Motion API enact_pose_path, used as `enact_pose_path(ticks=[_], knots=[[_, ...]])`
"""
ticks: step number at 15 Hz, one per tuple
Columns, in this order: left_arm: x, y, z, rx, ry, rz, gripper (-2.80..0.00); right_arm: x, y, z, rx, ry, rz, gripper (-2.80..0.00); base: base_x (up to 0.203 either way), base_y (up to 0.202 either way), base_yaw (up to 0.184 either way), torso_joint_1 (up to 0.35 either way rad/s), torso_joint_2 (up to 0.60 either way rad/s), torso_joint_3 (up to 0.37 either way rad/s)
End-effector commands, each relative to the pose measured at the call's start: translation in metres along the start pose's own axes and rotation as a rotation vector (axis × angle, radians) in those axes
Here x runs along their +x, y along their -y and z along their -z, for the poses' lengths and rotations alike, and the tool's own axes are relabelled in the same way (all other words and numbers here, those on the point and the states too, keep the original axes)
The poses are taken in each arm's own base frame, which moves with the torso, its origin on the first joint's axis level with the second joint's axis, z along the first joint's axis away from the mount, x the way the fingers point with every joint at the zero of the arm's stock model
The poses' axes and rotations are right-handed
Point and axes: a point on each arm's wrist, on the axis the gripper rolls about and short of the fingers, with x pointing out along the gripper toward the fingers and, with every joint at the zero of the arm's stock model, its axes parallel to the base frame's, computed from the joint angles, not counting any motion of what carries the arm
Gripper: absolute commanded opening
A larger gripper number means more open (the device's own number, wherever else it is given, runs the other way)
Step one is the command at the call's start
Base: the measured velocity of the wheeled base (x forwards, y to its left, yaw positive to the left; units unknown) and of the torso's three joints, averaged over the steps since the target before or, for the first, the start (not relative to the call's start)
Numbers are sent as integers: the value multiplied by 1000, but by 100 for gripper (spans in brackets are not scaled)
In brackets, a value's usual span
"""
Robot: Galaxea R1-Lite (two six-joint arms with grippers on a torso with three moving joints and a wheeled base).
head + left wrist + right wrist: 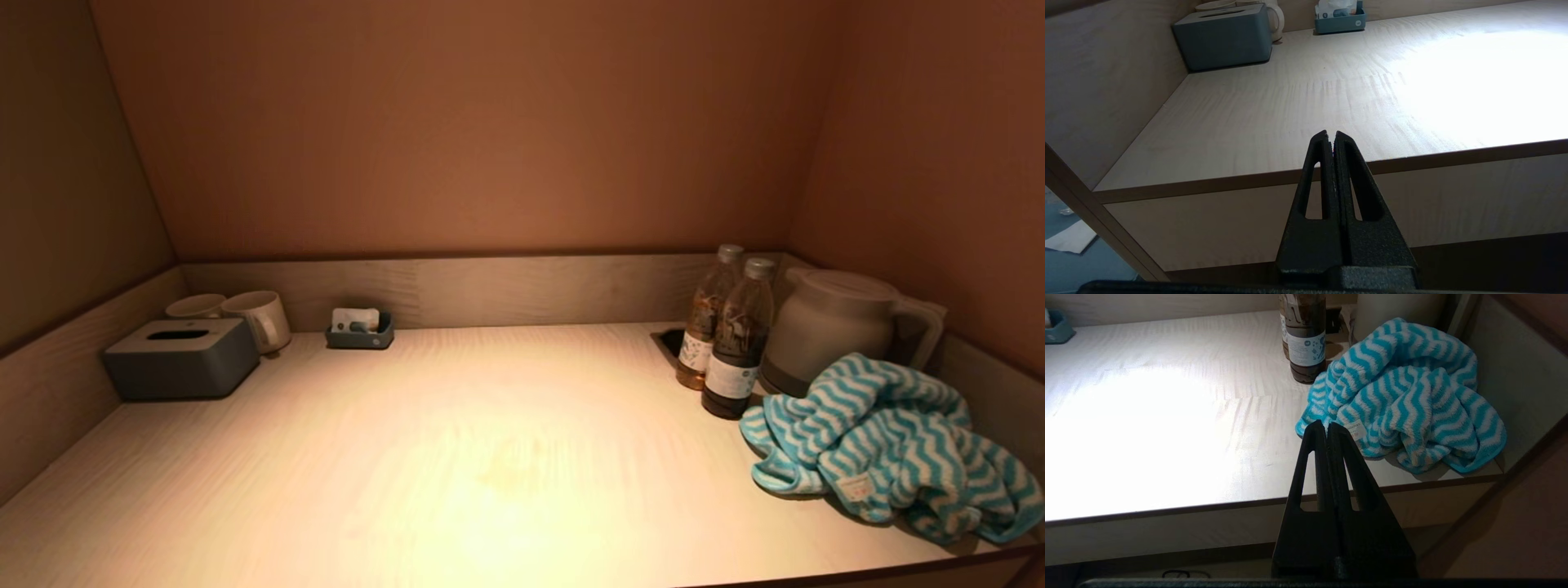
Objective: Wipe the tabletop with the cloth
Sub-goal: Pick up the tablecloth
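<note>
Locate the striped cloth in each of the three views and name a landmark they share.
Head view: the striped cloth lies crumpled at the right front of the tabletop, beside the kettle.
Left wrist view: not in it.
Right wrist view: right of centre, beyond the right end effector.
Shared landmark: the blue tray.

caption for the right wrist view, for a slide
Shut right gripper held off the tabletop edge, facing the crumpled striped cloth.

One cloth (890, 445), two bottles (727, 335), one kettle (833, 327), two mugs (245, 314), one tissue box (181, 358), one small tray (359, 333), two grippers (1331, 134).
</note>
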Motion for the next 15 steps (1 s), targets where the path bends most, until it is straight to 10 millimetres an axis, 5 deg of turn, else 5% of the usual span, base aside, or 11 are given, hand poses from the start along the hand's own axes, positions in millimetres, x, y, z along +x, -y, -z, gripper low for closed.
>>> enact_pose_path(ticks=[1,4,7,10,15], knots=[[0,0,0,1,0,0,-280,64,-1,-24,24,-199,33,-280,0,0,0,0,0,0],[0,0,0,1,0,0,-280,136,6,-59,54,-282,107,-280,0,0,0,0,0,0],[0,0,0,2,0,0,-280,196,17,-69,59,-352,206,-280,0,0,0,0,0,0],[0,0,0,4,0,3,-280,215,23,-61,63,-426,257,-280,0,0,0,0,0,0],[0,0,0,7,-1,4,-280,204,24,-57,79,-468,272,-280,0,0,0,0,0,0]])
